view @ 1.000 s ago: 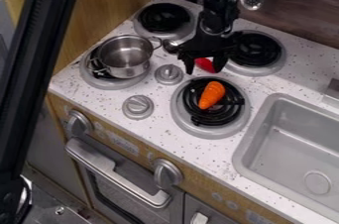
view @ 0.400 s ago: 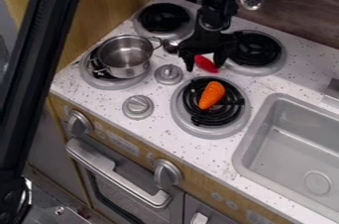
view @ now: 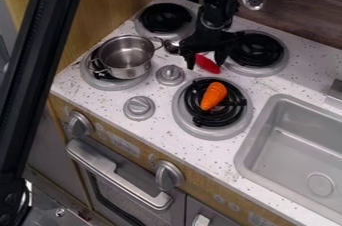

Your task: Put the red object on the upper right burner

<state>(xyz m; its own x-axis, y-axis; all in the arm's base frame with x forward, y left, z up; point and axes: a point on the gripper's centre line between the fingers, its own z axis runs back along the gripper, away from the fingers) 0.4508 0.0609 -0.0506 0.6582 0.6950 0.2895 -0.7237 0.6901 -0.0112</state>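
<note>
Speckled white worktop of a toy stove; orange carrot-shaped toy on the lower right burner, small steel pot on the lower left burner. Red elongated object lies on the worktop, just beside the black-coiled upper right burner, the target. Black two-finger claw is released, fingers spread, over the red object's upper end; nothing gripped. Step in hand, as judged: lining up for the grasp. Next move: bring both fingers down astride the object, close, lift clear of the burner's rim, carry it the short way across and set it on the coil. Compared with the earliest frame: claw has shifted slightly up the view, exposing more of the red object; carrot and pot unchanged.
</note>
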